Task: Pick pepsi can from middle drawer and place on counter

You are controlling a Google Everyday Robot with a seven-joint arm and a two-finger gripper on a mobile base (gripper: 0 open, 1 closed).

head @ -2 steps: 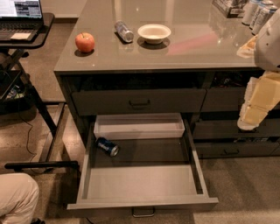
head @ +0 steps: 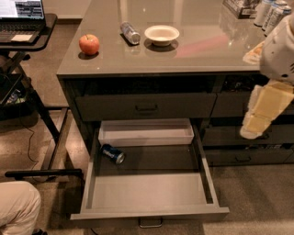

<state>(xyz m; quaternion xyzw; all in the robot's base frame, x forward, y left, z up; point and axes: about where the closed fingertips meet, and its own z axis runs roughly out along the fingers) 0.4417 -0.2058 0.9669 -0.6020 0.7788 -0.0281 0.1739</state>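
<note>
The pepsi can lies on its side in the open middle drawer, at the left, just in front of the long white tray. The counter spans the top of the view above the drawers. My gripper hangs at the right edge, in front of the right-hand cabinet fronts, well to the right of the can and above drawer level. It holds nothing that I can see.
On the counter lie a red apple, a silver-grey can on its side and a white bowl; tall pale cans stand at the back right. A black side desk with a laptop stands left. A person's knee shows bottom left.
</note>
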